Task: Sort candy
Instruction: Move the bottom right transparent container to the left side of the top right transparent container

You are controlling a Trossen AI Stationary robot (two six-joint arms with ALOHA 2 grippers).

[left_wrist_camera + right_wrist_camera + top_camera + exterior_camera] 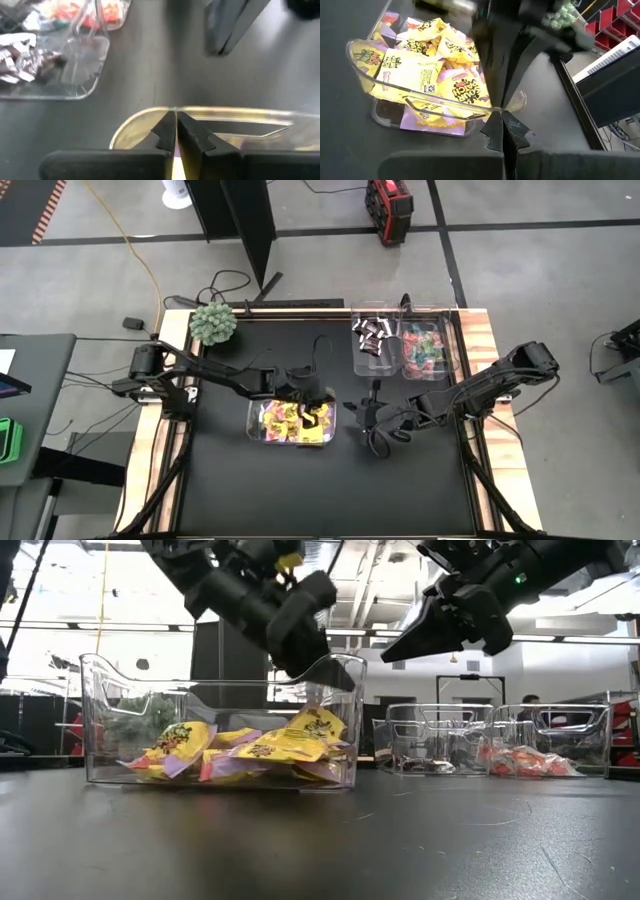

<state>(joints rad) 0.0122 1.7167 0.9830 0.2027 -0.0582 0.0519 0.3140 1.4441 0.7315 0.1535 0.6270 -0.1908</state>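
Left gripper (318, 402) is hovering over the right end of the clear bin (254, 420) that is holding the yellow packets (285, 423), fingers pressed together with nothing seen between them; in the low view it is hanging just above the bin's rim at that end, with the packets lying below and to its side inside the bin, not touching it. Right gripper (360, 408) is sitting above bare black tabletop (330, 490) just beside that bin's right end, fingers also pressed together and holding nothing; its wrist view is showing the yellow packets heaped in the bin ahead of the fingertips. Dark mini bars (371, 336) are lying in a second clear bin (362, 365) at the table's far side, and teal-and-pink wrappers (425, 346) are lying in a third bin (450, 365) touching it on the right, both well apart from the left gripper and near the right arm. Fuzzy green ball plant (213, 323) is sitting at the far left corner.
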